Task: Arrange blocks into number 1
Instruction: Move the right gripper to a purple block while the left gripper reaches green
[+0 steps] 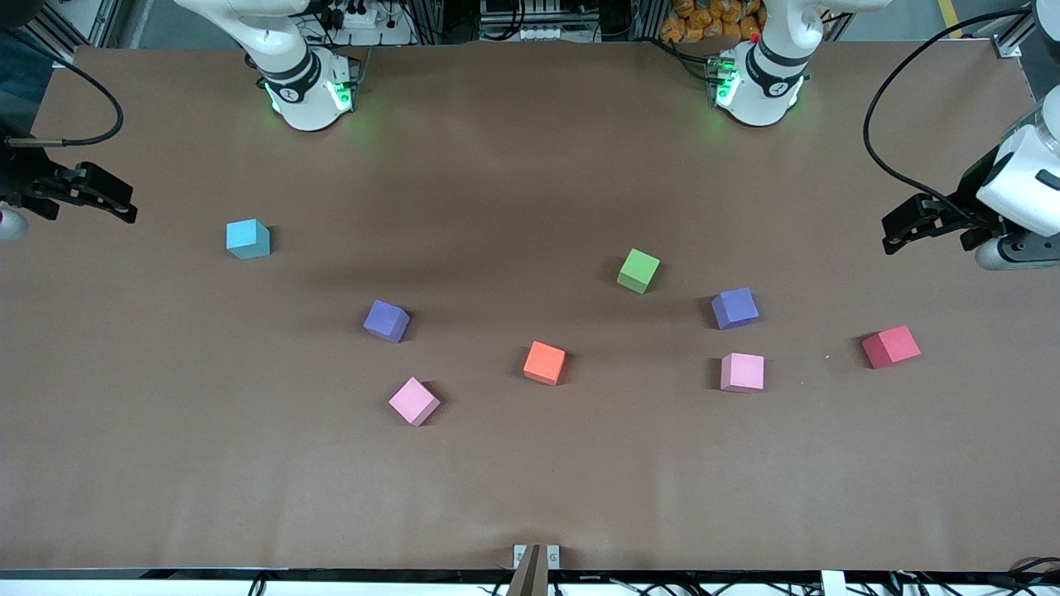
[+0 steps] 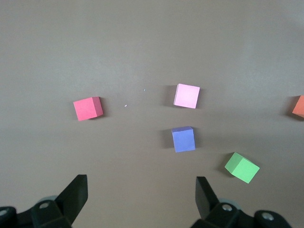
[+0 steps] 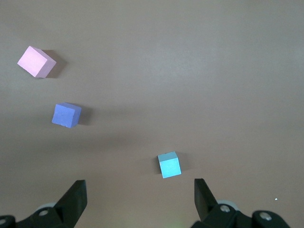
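Eight blocks lie apart on the brown table. The light-blue block is nearest the robots. One purple block and one pink block sit toward the left arm's end. The other purple block and pink block sit toward the right arm's end. My left gripper hangs open and empty over the table's left-arm end. My right gripper hangs open and empty over the right-arm end.
A light-blue cube lies near the right gripper. An orange cube sits mid-table between the two pink blocks. A red cube lies toward the left arm's end.
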